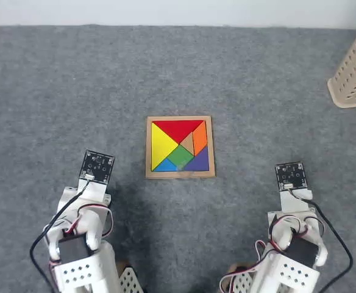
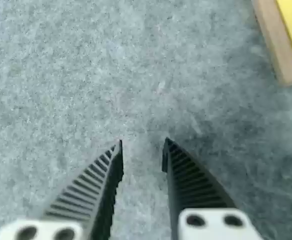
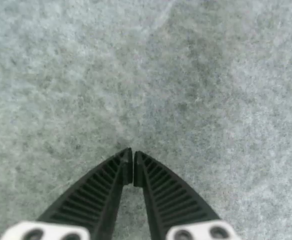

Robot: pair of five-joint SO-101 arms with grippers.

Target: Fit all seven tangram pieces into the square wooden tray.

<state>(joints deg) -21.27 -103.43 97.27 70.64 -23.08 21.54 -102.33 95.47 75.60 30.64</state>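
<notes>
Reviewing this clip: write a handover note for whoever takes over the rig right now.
Left gripper: open, empty, above the carpet near the tray.
Right gripper: shut, empty, above the carpet.
In the tray: red triangle, yellow triangle, orange piece, brown triangle, green square, blue triangle, purple triangle.
Done: all seven appear fitted.
Left: seemingly nothing; both arms sit apart from the tray.
</notes>
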